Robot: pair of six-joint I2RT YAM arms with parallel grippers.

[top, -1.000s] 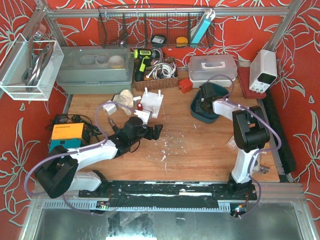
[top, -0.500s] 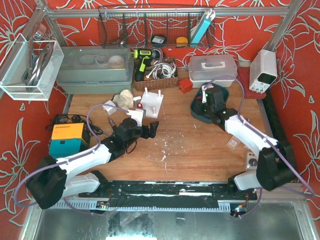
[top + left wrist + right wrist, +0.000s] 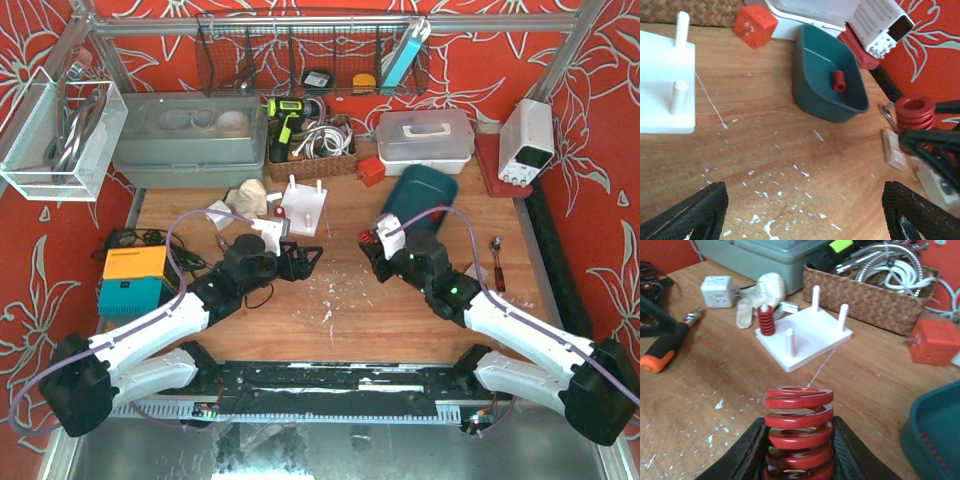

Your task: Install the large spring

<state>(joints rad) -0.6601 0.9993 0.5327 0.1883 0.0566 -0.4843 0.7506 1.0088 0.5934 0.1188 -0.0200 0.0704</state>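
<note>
Large spring [image 3: 799,400]: red, upright, clamped low on its coils between the two fingers of the right gripper [image 3: 799,424], top coils standing free above the fingertips; it looks lifted off the table [image 3: 340,300], though contact is hard to judge. Top view puts this grip near table centre, and the left wrist view shows the same spring at its 3 o'clock edge, held by dark fingers. White peg board [image 3: 805,335] lies at 12 o'clock from the spring in the right wrist view and well apart from it; in the top view it sits at roughly 10 o'clock from the right gripper. One peg, at the board's left corner, already carries a small spring [image 3: 766,320]; three other pegs stand bare, and I cannot tell which is meant for the large one. Teal bin [image 3: 420,190] at 1 o'clock from the right gripper, another small red spring [image 3: 839,81] lying inside it. Left gripper [image 3: 802,200] hangs just off the board's near edge, fingers spread wide, nothing between them. Status, my judgement: pick-up done, spring in hand; carry to the board, alignment over a bare peg, lowering and release all remain. Risk: coil bore must meet the peg squarely or the spring catches on the peg top
</note>
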